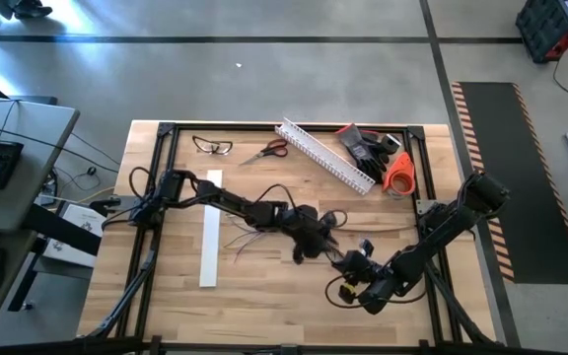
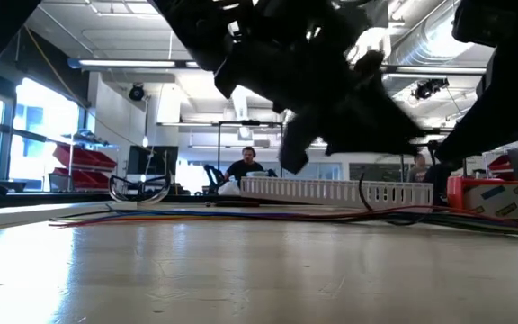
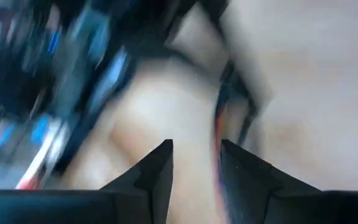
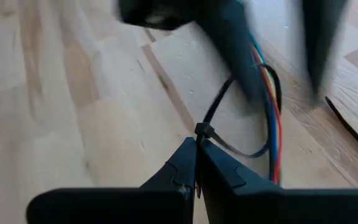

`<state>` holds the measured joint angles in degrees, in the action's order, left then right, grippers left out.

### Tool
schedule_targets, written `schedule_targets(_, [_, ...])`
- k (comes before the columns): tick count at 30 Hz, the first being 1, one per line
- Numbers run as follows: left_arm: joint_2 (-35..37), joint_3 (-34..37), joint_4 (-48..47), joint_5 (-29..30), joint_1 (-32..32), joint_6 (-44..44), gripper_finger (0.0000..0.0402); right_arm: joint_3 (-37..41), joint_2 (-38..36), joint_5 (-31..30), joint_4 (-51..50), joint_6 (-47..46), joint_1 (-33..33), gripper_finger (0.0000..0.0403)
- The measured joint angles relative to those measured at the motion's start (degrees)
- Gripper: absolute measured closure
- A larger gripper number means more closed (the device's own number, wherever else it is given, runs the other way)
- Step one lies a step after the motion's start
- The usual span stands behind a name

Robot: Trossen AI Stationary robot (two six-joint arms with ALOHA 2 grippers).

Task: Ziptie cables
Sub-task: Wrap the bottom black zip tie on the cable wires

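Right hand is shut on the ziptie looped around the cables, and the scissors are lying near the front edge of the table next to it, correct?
Not quite. The right hand is shut on the ziptie around the cables, as the right wrist view shows. But the scissors lie at the far edge of the table, between the glasses and the white slotted channel, as the high view shows.

Scissors [image 1: 266, 151], safety glasses [image 1: 213, 147], orange tape roll [image 1: 398, 173] and a white slotted channel [image 1: 325, 155] lie along the table's far edge.

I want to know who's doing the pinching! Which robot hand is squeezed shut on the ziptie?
The right gripper. Its fingers are pressed together on the black ziptie looped around the cables. The left gripper has a gap between its fingers.
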<state>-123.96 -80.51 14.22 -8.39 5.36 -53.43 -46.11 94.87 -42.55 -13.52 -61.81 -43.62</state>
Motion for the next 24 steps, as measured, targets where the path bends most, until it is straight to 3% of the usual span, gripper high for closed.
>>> schedule_targets(3, [3.73,0.02,-10.42,3.09,-1.77,1.5,0.0286,0.02,-0.02,-0.08,-1.1,-1.28,0.0,0.0403])
schedule_targets(7, [9.98,0.0,-26.34,-5.33,-5.44,6.18,0.0273,0.04,-0.02,-0.04,-2.3,-1.0,0.17,0.0403])
schedule_targets(10, [11.85,0.0,-33.67,-7.72,-8.83,9.14,0.0259,0.04,-0.04,0.7,-3.58,-0.93,0.59,0.0403])
schedule_targets(15, [8.83,2.32,-34.03,-14.02,-11.74,16.37,0.0227,0.07,-0.04,0.84,-3.46,-0.05,0.9,0.0403])
schedule_targets(21, [5.67,4.59,-33.87,-12.06,-10.74,21.16,0.0207,0.09,-0.04,0.77,-2.89,0.31,0.87,0.0403])
schedule_targets(24, [5.58,5.76,-33.34,-6.43,-9.35,23.82,0.0207,0.09,-0.04,0.61,-2.82,0.94,0.87,0.0403])
